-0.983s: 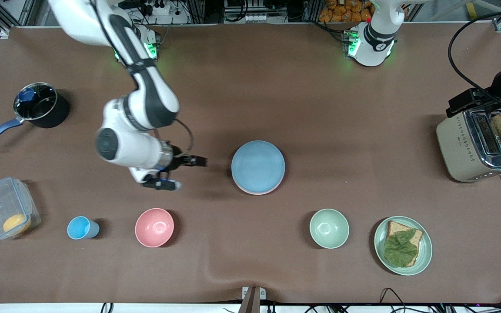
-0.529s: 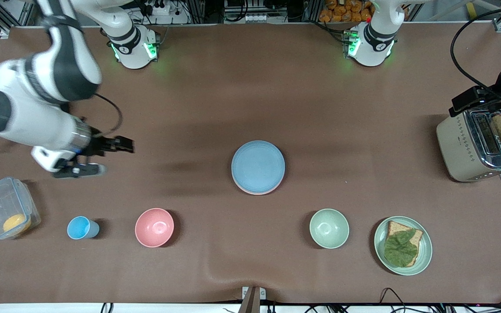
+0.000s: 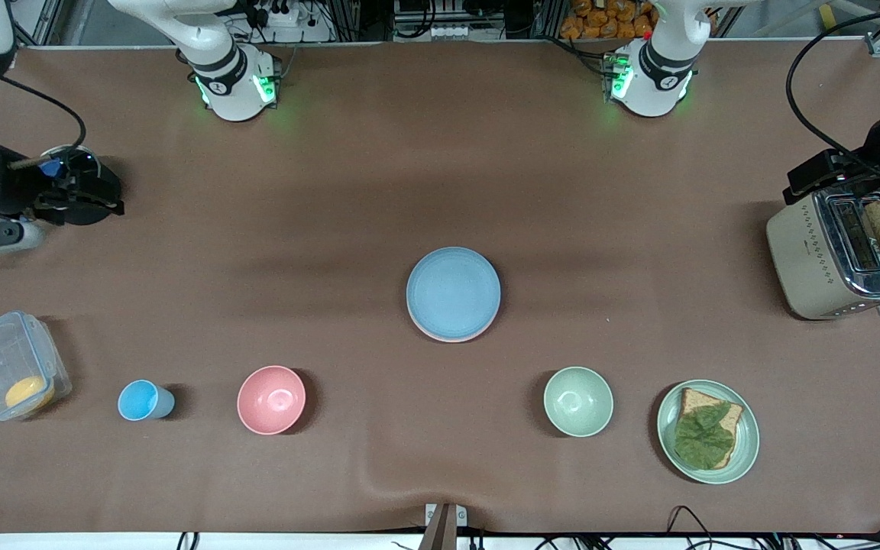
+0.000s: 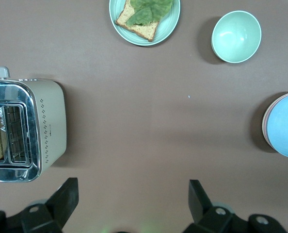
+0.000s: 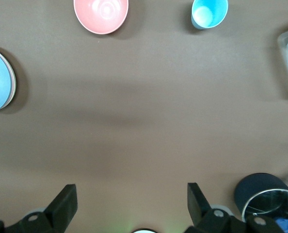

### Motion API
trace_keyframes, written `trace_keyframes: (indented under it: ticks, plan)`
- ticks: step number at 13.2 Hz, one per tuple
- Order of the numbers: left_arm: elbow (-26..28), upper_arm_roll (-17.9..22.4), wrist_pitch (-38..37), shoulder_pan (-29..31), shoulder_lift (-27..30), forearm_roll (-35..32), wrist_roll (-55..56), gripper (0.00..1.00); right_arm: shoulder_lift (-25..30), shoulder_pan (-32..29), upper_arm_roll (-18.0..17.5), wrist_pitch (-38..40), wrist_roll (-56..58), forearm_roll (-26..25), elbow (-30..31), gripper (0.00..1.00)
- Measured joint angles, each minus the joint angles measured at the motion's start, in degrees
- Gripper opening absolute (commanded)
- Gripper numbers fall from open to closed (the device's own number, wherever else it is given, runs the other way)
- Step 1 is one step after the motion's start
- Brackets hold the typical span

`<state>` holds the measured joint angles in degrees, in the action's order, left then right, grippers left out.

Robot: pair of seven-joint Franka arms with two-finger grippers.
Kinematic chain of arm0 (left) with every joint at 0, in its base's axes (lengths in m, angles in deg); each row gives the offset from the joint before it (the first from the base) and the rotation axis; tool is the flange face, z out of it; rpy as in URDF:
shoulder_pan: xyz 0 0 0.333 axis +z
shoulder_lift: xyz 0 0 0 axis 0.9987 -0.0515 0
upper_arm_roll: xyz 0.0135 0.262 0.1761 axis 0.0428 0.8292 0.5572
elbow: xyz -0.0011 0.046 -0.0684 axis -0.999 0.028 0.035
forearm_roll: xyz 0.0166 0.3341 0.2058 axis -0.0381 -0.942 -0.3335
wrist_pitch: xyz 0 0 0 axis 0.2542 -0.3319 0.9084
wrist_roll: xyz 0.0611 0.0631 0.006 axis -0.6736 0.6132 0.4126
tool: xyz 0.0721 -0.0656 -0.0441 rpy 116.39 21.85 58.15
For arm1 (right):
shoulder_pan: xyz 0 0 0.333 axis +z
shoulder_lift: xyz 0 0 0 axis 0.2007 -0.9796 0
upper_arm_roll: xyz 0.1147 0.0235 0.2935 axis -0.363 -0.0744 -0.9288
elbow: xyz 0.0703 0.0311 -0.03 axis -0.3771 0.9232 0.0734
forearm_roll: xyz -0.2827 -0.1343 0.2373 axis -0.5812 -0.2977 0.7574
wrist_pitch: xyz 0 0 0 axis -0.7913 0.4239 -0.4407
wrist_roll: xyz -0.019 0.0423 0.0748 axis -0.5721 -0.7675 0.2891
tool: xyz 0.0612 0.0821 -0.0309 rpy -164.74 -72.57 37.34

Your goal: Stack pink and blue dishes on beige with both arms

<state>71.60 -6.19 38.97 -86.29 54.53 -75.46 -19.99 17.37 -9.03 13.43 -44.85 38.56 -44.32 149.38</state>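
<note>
The right arm has swung away from the stack at mid-worktop [image 3: 379, 176] to the pot at its own end; stacking looks finished. The blue plate [image 3: 453, 292] lies on top, a pink plate's rim [image 3: 446, 338] showing beneath; beige is hidden. Right hand [image 3: 73, 197], fingers apart, empty over the pot [image 3: 100, 200]. Left hand [image 4: 132, 201], spread and empty, waits over the toaster [image 3: 829, 256]

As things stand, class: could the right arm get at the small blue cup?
Probably yes. The right gripper hangs open over the black pot, and the blue cup stands upright on bare table, apart from the pink bowl and the plastic container.
</note>
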Motion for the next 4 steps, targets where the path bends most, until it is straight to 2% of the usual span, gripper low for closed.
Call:
trace_keyframes:
  ticks: [4]
  plan:
    - [0.0,0.0,0.0,0.0,0.0,0.0,0.0,1.0,0.3,0.1,-0.1,0.9,0.0,-1.8,-0.3,1.0]
